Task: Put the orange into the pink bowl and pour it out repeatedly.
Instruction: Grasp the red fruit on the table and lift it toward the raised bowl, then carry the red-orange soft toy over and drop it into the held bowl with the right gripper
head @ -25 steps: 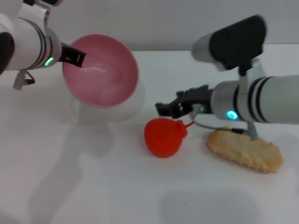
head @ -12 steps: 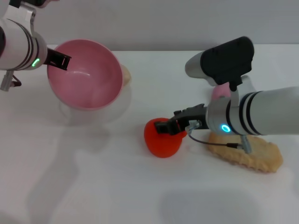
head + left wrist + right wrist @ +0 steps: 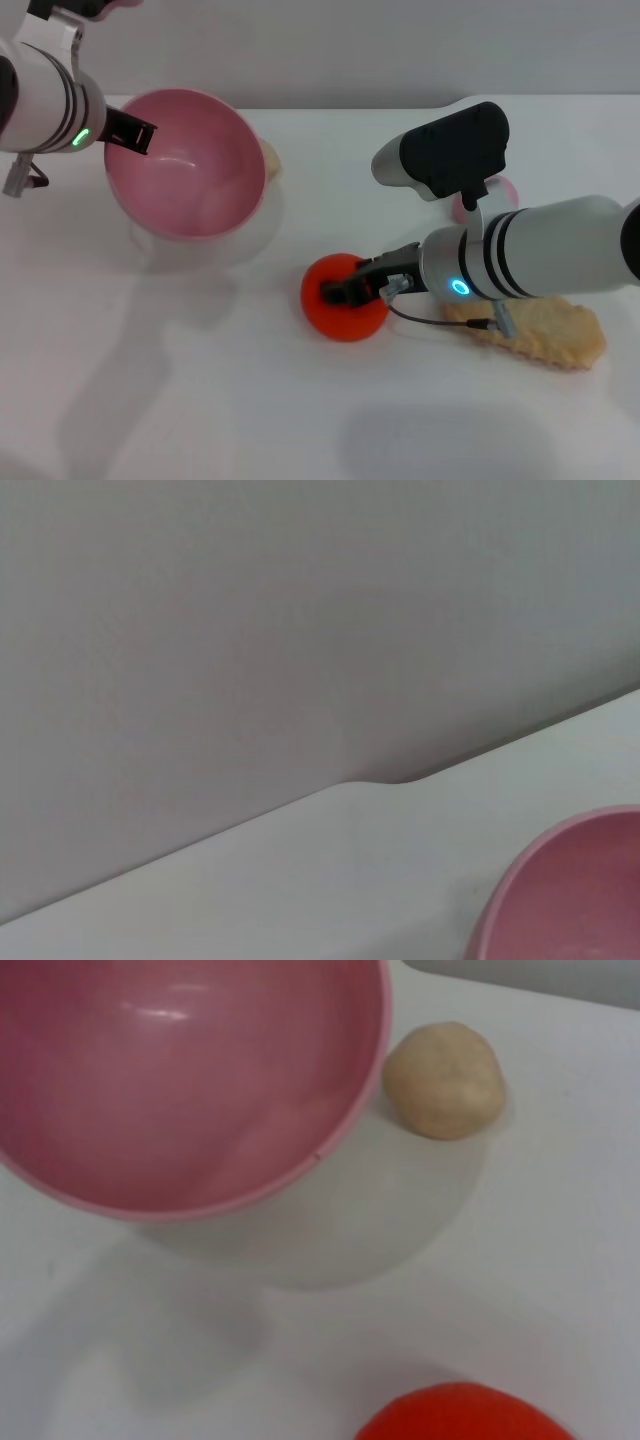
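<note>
Left gripper (image 3: pixel 128 131) clamps the rim of the pink bowl (image 3: pixel 190 165), holding it tilted above the white table (image 3: pixel 200 400), its shadow beneath. Just behind the bowl lies a beige ball (image 3: pixel 444 1080). Near the centre, the orange (image 3: pixel 344 297) rests on the table, the right gripper (image 3: pixel 342 290) down on its top, fingers around it. A biscuit (image 3: pixel 540 330) lies at right.

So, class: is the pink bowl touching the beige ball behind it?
Apart. The right wrist view shows the ball right at the bowl's rim in the picture, but the bowl hangs tilted above its own shadow.
</note>
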`<act>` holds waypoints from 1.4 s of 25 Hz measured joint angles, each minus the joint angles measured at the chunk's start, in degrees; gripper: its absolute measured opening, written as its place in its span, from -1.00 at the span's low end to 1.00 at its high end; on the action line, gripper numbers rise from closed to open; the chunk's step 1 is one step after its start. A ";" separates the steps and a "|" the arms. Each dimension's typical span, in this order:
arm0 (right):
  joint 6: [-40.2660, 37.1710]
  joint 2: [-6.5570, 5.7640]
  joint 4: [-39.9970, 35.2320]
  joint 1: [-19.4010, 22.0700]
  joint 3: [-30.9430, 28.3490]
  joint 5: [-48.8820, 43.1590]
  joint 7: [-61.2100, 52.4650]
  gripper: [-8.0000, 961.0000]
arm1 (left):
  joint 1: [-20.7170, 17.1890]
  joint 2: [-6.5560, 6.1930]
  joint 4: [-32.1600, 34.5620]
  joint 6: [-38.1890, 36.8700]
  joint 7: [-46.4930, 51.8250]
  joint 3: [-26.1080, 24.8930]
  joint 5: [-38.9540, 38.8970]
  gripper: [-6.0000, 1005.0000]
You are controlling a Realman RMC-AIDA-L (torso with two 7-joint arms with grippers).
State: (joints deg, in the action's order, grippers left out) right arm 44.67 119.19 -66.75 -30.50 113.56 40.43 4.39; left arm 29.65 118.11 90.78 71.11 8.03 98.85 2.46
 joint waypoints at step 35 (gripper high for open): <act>12.49 0.13 -48.23 20.05 -10.96 -19.72 1.53 -0.90 | 3.51 0.14 -5.69 -2.77 -7.54 0.55 -18.63 -0.84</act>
State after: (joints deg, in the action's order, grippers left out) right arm 57.16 119.32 -114.98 -10.45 102.60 20.71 5.93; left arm 33.16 118.25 85.09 68.34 0.49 99.40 -16.17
